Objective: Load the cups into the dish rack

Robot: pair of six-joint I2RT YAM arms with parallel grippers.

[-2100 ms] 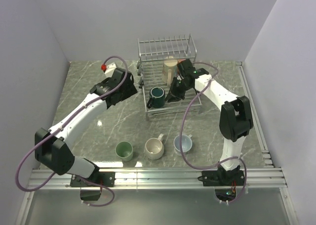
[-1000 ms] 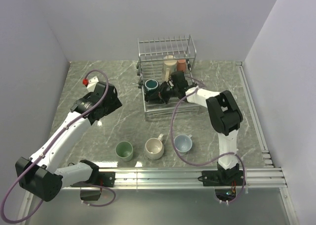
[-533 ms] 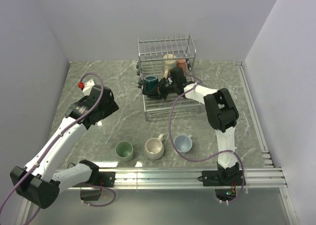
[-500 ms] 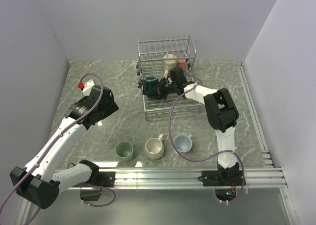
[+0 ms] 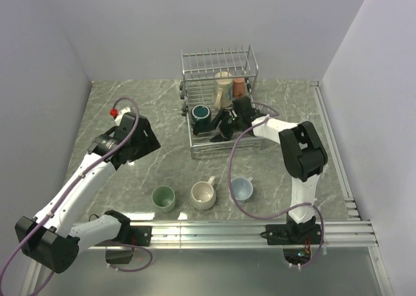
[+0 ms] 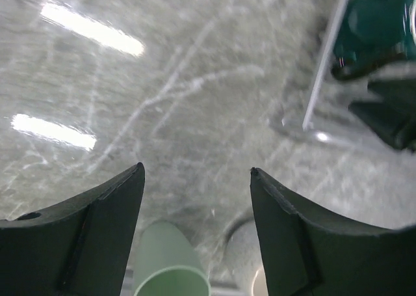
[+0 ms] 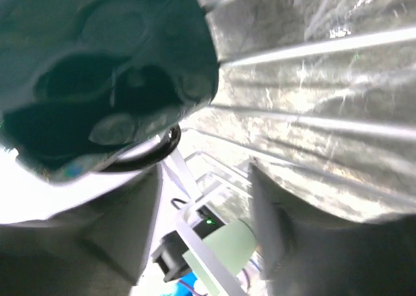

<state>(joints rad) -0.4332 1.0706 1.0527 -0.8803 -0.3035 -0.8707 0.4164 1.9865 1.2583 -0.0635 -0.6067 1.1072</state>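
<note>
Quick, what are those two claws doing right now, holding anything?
Left gripper: open, holding nothing.
Right gripper: open, holding nothing; the dark teal mug sits just beside it in the dish rack.

Top cam high, rear; wrist cams close-up; top+L share green mug (image 5: 163, 196)

bright even light, blurred wrist views, tabletop (image 6: 195, 114) glare

A robotics lab test cell: plain white walls (image 5: 195, 23) box in a marble-patterned table (image 5: 149, 159) with an aluminium mounting rail (image 5: 214, 231) along its near edge.
</note>
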